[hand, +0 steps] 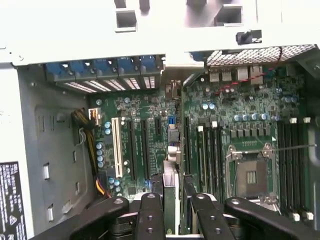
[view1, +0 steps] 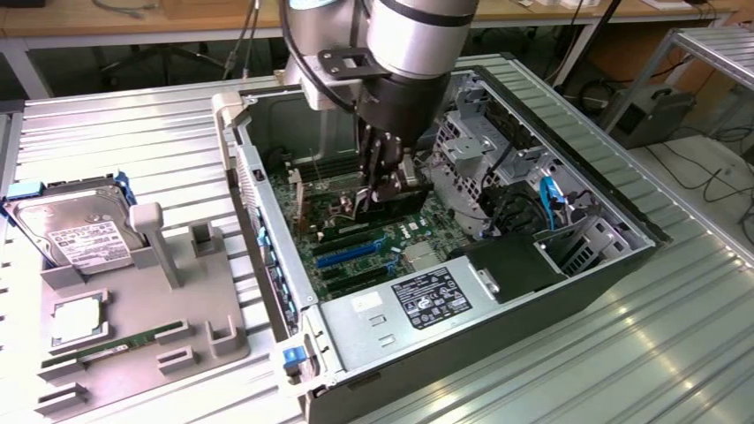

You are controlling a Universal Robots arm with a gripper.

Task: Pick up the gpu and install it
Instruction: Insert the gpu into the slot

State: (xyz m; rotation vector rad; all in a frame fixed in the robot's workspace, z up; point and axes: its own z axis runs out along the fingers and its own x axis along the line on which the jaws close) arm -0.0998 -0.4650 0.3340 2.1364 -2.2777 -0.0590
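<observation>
The end effector (view1: 390, 187) reaches down into the open case (view1: 613, 265), which lies on its side on the ribbed metal surface (view1: 130, 132). Its fingers (hand: 150, 215) are drawn close together and clamp the gpu (hand: 172, 170) between them. In the wrist view the end effector (hand: 175, 202) holds the card edge-on, so it shows as a thin strip. That strip runs from the fingers toward the rear wall of the case, and its silvery bracket (hand: 172, 91) is next to the slot covers (hand: 102, 70).

In the exterior view the gpu (view1: 384, 201) stands upright on its long edge. It is low over the motherboard (view1: 353, 243), in line with the expansion slots (hand: 131, 150). Whether its lower edge sits in a slot cannot be told. The CPU socket (hand: 250, 177) lies to one side of the card, apart from it.

The power supply (view1: 426, 299) fills the near corner of the case. On the exterior view's left, well apart from the case, a grey tray (view1: 177, 327) holds the hard drive (view1: 73, 234) and the memory stick (view1: 118, 344).
</observation>
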